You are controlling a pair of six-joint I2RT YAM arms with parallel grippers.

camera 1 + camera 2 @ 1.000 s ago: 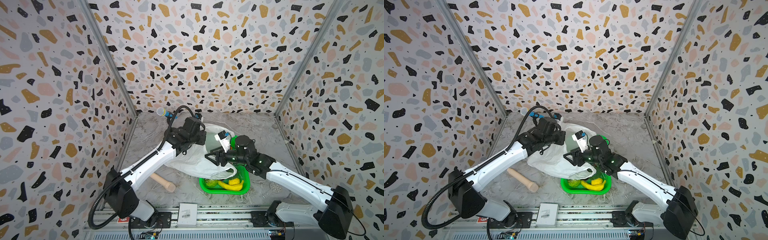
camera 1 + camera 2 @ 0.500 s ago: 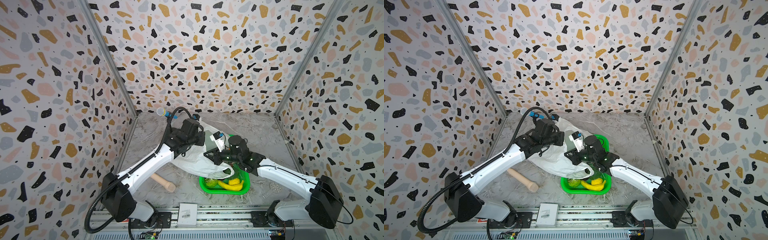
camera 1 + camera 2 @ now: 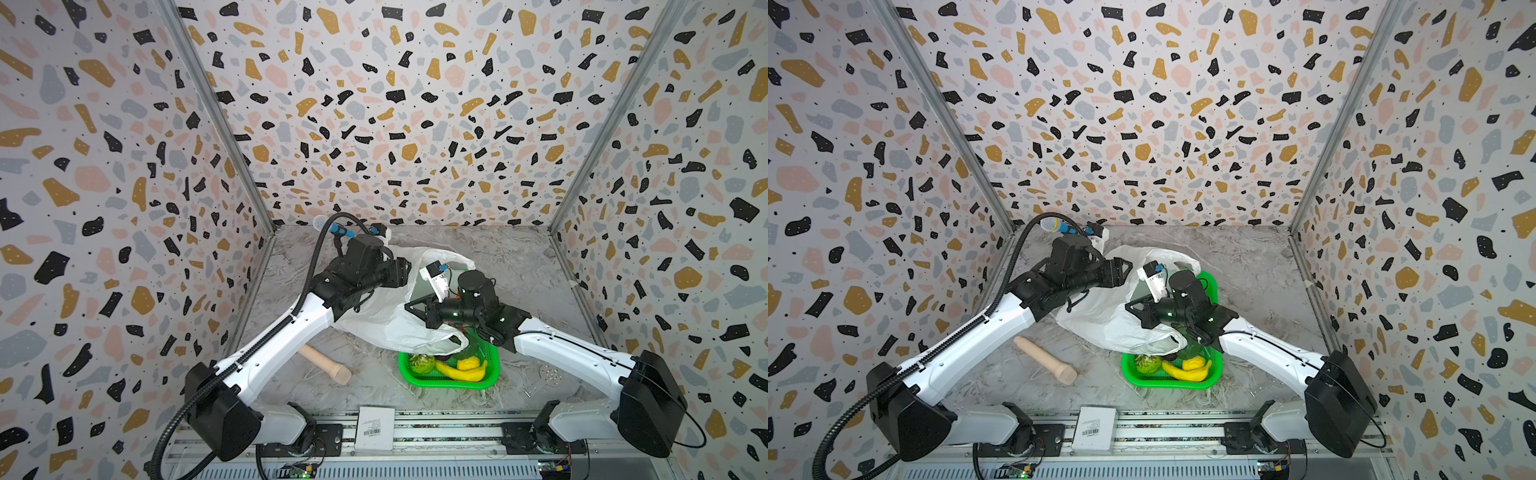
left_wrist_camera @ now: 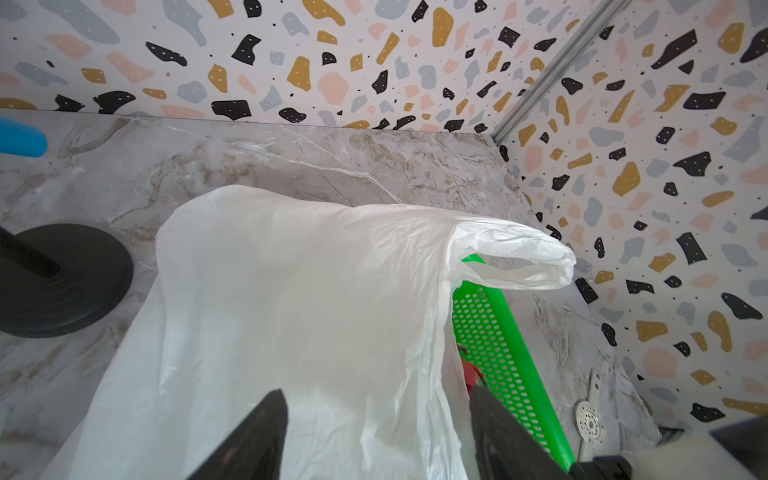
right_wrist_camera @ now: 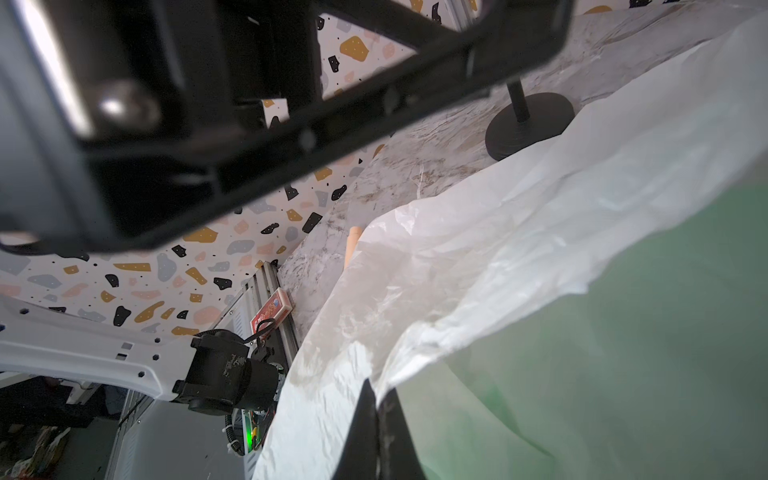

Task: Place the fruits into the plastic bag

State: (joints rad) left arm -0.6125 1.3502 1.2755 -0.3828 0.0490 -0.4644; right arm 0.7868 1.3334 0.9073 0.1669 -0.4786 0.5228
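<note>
Two grippers work at the plastic bag, which lies crumpled in the middle of the counter. Its near part is draped over the back of the green basket.

Left gripper: fingers spread wide, released. The bag film lies just past them, with nothing pinched.

Right gripper: fingers pressed together, clenched on a fold of the bag's edge, as far as we can judge from the wrist view.

The basket sits toward the counter's front edge, right of middle. In its uncovered part we note a bumpy green fruit, a banana and a small yellow piece, all outside the bag.

A wooden cylinder lies left of the basket, apart from the bag.
</note>
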